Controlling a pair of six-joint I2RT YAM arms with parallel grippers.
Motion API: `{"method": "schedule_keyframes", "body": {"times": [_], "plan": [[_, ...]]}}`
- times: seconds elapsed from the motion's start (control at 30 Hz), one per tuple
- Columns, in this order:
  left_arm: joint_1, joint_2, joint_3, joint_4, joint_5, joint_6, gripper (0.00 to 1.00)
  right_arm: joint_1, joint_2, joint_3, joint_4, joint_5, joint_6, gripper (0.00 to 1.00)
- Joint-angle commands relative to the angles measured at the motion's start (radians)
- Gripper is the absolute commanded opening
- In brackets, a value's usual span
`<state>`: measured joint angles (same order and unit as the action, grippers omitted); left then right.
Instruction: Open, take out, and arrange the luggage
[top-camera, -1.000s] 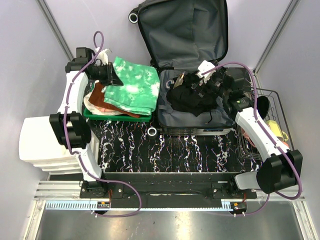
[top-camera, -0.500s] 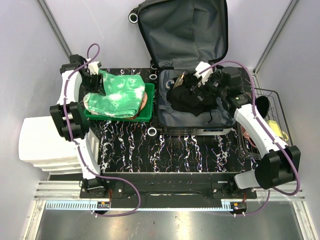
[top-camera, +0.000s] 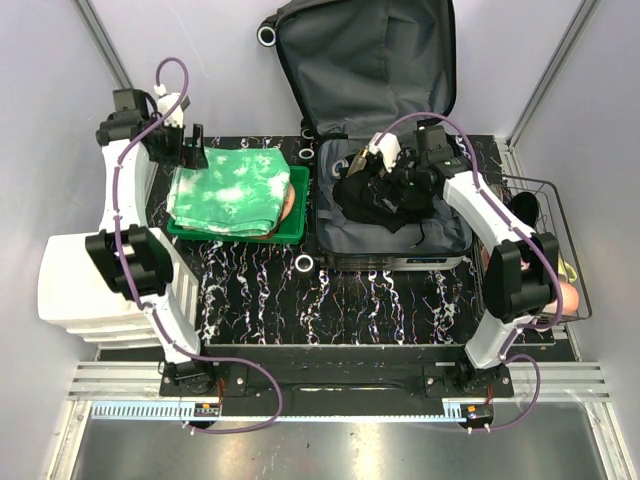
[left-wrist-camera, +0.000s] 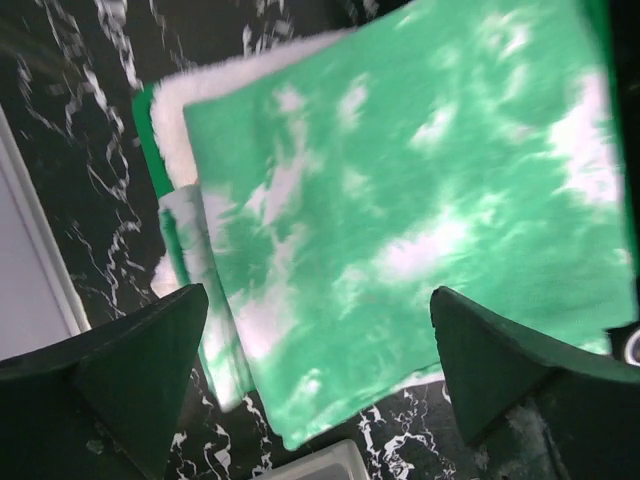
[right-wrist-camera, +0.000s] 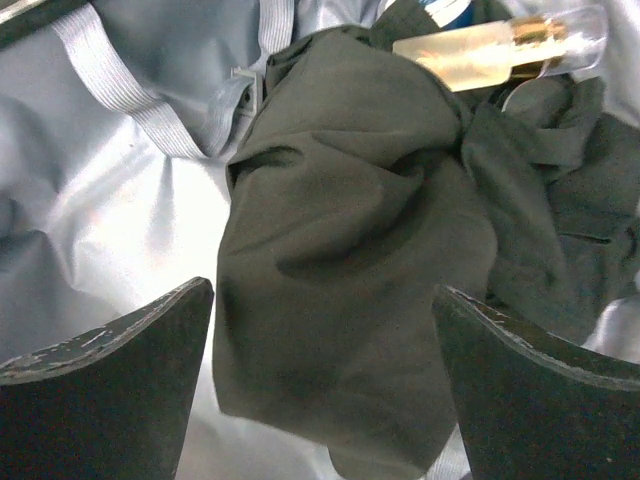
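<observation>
The luggage (top-camera: 395, 238) lies open at the back of the table, its grey-lined lid (top-camera: 365, 60) upright. Black clothes (top-camera: 378, 200) fill its base. My right gripper (top-camera: 385, 178) hovers open over them. In the right wrist view the open right gripper (right-wrist-camera: 325, 385) straddles a dark garment (right-wrist-camera: 350, 270) without touching it, and a clear bottle (right-wrist-camera: 490, 45) lies beyond. A green tie-dye cloth (top-camera: 232, 190) lies folded on the green bin (top-camera: 293, 228). My left gripper (top-camera: 195, 155) stands open at the cloth's far left edge. The left wrist view shows the cloth (left-wrist-camera: 400, 200) under the empty left gripper (left-wrist-camera: 320, 380).
A white drawer unit (top-camera: 75, 290) stands at the left edge. A wire basket (top-camera: 545, 215) with small items sits at the right. A brown item (top-camera: 289, 203) peeks from under the green cloth. Black marbled tabletop (top-camera: 350, 300) runs in front of the suitcase.
My left gripper opened and let go of the green cloth, which now lies flat on the bin; the arm drew back left. The right gripper moved down over the black clothes.
</observation>
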<state>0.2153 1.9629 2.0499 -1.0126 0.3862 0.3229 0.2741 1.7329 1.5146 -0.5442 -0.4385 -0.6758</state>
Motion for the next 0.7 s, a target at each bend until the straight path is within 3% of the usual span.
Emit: {"method": "schedule_keyframes", "body": {"times": [0.0,0.23,0.33,0.37,0.4,0.47,0.5,0.6,0.63,0.67], "plan": [[-0.019,-0.136,0.05,0.063,0.151,0.024,0.99,0.02,0.065,0.044,0.001,0.006,-0.073,1.0],[-0.128,-0.214,-0.057,0.065,0.145,0.103,0.99,0.05,0.166,0.088,-0.034,0.015,-0.12,1.0],[-0.172,-0.243,-0.109,0.084,0.134,0.131,0.99,0.048,0.203,0.088,-0.017,0.099,-0.139,0.97],[-0.182,-0.255,-0.122,0.1,0.131,0.133,0.99,0.048,0.211,0.097,-0.008,0.124,-0.122,0.91],[-0.189,-0.259,-0.138,0.107,0.129,0.136,0.99,0.039,0.217,0.12,0.01,0.156,-0.107,0.74],[-0.211,-0.265,-0.148,0.123,0.137,0.13,0.99,0.022,0.218,0.142,0.041,0.161,-0.061,0.58],[-0.211,-0.265,-0.154,0.127,0.143,0.124,0.99,0.004,0.215,0.163,0.047,0.156,-0.051,0.45],[-0.235,-0.266,-0.177,0.158,0.174,0.102,0.99,-0.045,0.203,0.203,0.07,0.097,-0.024,0.22],[-0.247,-0.266,-0.184,0.173,0.192,0.102,0.98,-0.061,0.194,0.211,0.078,0.071,0.004,0.03],[-0.254,-0.266,-0.194,0.18,0.23,0.104,0.98,-0.078,0.189,0.214,0.107,0.046,0.021,0.0]]}}
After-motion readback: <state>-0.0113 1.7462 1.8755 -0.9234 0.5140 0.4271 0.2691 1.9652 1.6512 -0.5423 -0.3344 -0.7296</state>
